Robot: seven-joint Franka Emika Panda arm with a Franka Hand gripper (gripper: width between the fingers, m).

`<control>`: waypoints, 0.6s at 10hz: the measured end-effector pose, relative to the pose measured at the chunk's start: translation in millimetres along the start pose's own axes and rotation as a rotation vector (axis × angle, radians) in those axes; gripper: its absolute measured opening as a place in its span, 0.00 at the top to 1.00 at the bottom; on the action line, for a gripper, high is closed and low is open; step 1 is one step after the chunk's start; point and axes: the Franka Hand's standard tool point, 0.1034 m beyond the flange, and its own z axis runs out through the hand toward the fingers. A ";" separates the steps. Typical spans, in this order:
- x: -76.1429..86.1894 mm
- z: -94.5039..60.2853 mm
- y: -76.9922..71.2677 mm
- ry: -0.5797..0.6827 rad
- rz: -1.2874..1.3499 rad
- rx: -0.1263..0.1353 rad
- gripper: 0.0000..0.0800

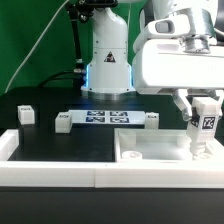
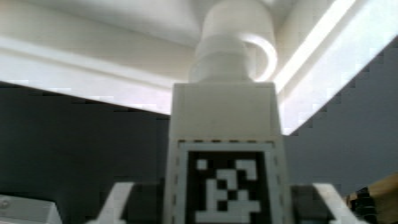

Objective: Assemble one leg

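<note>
The leg [image 1: 206, 124] is a small white post with a black-and-white tag. It hangs upright at the exterior view's right, and my gripper [image 1: 204, 112] is shut on it. Its narrow round lower end [image 1: 199, 148] reaches down to the near right corner of the wide white panel [image 1: 150, 158]; whether it sits in a hole there is hidden. In the wrist view the leg [image 2: 228, 120] fills the middle with its tag facing the camera. A finger [image 2: 121, 203] shows on either side of my gripper [image 2: 226, 208], and the panel [image 2: 89, 60] lies bright behind.
The marker board [image 1: 105, 119] lies mid-table. Three more small white posts stand near it: one at each end [image 1: 63, 122] [image 1: 152, 120] and one further to the exterior view's left [image 1: 25, 115]. The arm's white base [image 1: 108, 60] rises behind. A white rim [image 1: 50, 165] runs along the front.
</note>
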 end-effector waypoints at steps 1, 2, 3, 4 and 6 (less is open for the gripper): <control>-1.2 0.9 -1.0 -0.003 -0.001 0.001 0.64; -0.6 1.2 -3.2 -0.001 -0.003 0.003 0.64; -0.2 1.5 -5.3 0.000 -0.005 0.005 0.64; 0.1 1.8 -6.4 0.002 -0.007 0.005 0.64; -1.6 6.8 -10.0 0.002 -0.010 0.008 0.64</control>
